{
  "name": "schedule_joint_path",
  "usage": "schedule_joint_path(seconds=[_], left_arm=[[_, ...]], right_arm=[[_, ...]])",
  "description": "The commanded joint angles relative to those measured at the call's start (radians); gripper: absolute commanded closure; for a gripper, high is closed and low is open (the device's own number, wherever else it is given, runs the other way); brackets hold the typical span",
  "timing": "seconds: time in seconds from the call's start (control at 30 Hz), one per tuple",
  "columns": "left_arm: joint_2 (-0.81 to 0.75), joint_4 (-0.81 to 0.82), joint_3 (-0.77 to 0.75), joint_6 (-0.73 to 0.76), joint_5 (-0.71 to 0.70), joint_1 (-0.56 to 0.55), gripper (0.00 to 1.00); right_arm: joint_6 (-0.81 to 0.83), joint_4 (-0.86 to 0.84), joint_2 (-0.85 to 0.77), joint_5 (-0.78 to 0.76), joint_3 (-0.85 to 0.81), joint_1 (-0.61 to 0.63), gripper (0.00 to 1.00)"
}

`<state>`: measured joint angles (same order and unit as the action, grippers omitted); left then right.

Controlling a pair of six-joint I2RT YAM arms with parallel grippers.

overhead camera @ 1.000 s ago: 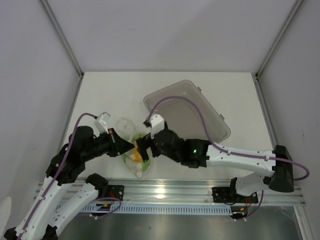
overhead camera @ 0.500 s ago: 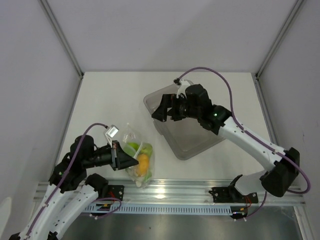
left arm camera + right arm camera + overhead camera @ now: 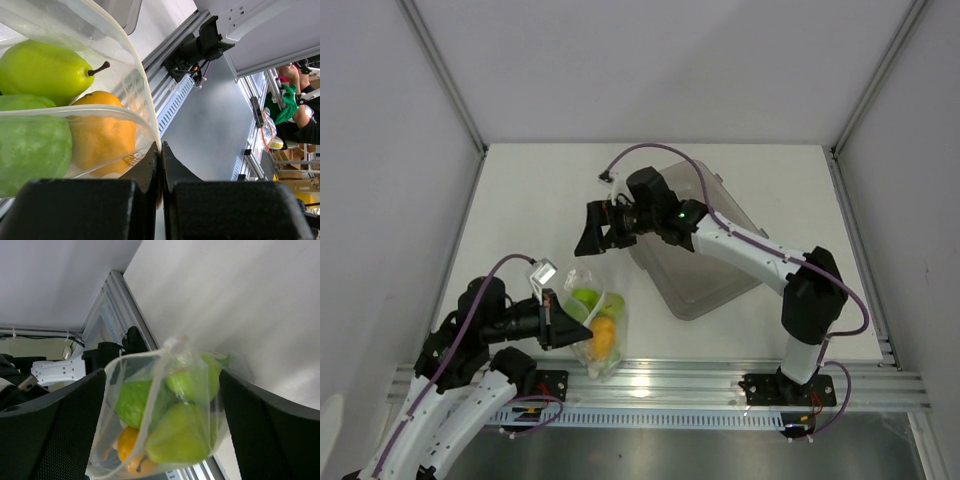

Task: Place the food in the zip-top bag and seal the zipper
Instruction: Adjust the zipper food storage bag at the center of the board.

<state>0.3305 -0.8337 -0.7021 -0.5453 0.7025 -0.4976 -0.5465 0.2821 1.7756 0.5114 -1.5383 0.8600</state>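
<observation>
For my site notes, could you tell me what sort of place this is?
Probably a robotics lab test cell: white panels wall in the table, two arms sit bolted to an aluminium rail, and the zip-top bag holds toy food.

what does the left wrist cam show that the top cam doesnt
Only the left wrist view: the stem on the pear, and up close, the left end effector shut on the edge of the zip-top bag. Only the top view: the right end effector, open and holding nothing, and the grey bin. Both: the bag with the green pear and an orange fruit inside, pinched by the left end effector.
</observation>
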Motion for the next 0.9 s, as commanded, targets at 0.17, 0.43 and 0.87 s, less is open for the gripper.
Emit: schedule_joint_path(seconds=[0.17,0.43,0.87], left_arm=[[-0.013,-0.004,-0.022,0.039,-0.015,-0.007,0.98],[-0.010,-0.001,-0.017,0.042,-0.015,-0.007,0.98],[-0.015,-0.022,-0.019,0.048,-0.035,-0.007,0.99]], right_arm=[[0.016,-0.005,0.088,0.013,-0.135,0.076,0.09],[-0.007,0.020,0.137,-0.091,-0.144,0.100,0.19],[-0.017,0.215,0.206,-0.292,-0.310,0.123,0.78]])
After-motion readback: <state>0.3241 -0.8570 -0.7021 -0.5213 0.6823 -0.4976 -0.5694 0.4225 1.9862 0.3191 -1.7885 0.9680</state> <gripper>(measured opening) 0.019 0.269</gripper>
